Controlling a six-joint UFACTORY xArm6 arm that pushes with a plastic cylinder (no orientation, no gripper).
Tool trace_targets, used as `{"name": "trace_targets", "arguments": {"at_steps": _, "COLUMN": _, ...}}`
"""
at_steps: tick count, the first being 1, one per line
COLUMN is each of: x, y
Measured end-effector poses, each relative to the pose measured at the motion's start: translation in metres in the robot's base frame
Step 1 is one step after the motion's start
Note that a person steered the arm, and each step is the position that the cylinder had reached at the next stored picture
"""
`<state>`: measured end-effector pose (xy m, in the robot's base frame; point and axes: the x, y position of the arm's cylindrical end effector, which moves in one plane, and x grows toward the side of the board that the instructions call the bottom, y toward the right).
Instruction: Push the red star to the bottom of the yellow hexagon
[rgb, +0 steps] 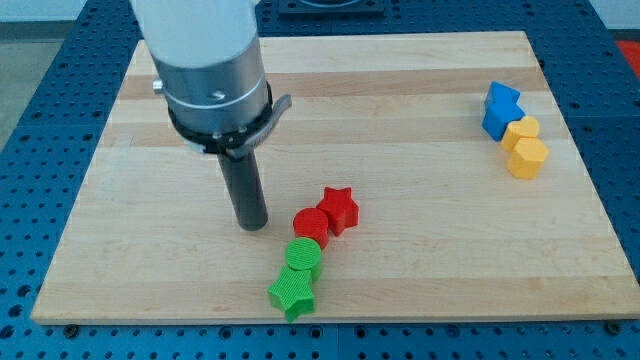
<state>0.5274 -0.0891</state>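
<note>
Red star (340, 208): centre of the wooden worktop (400, 270), touching the red cylinder (311, 226) on its left.
Yellow hexagon (528, 158): far right, well apart.
My tip (251, 224): the tool is a bare rod with no jaws, just left of the red cylinder.
Approach: I judge it best to get left of the star alone and push right, avoiding the green cylinder (304, 255) and green star (292, 293).

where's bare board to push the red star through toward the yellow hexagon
Free: the wide stretch between the red star and the yellow hexagon, and the board below the hexagon. Crowded: by the star, with the red cylinder, green cylinder, green star and my tip; yellow and blue blocks cluster above the hexagon.
</note>
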Motion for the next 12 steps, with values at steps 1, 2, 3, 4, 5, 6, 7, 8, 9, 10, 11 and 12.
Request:
{"name": "trace_targets", "arguments": {"at_steps": 1, "x": 0.004, "y": 0.039}}
{"name": "trace_targets", "arguments": {"at_steps": 2, "x": 0.004, "y": 0.090}}
{"name": "trace_targets", "arguments": {"at_steps": 3, "x": 0.004, "y": 0.143}}
{"name": "trace_targets", "arguments": {"at_steps": 4, "x": 0.004, "y": 0.144}}
{"name": "trace_targets", "arguments": {"at_steps": 5, "x": 0.004, "y": 0.101}}
{"name": "trace_targets", "arguments": {"at_steps": 6, "x": -0.005, "y": 0.082}}
{"name": "trace_targets", "arguments": {"at_steps": 7, "x": -0.020, "y": 0.110}}
{"name": "trace_targets", "arguments": {"at_steps": 8, "x": -0.026, "y": 0.164}}
{"name": "trace_targets", "arguments": {"at_steps": 9, "x": -0.027, "y": 0.187}}
{"name": "trace_targets", "arguments": {"at_steps": 10, "x": -0.027, "y": 0.161}}
{"name": "trace_targets", "arguments": {"at_steps": 11, "x": -0.047, "y": 0.153}}
{"name": "trace_targets", "arguments": {"at_steps": 12, "x": -0.058, "y": 0.180}}
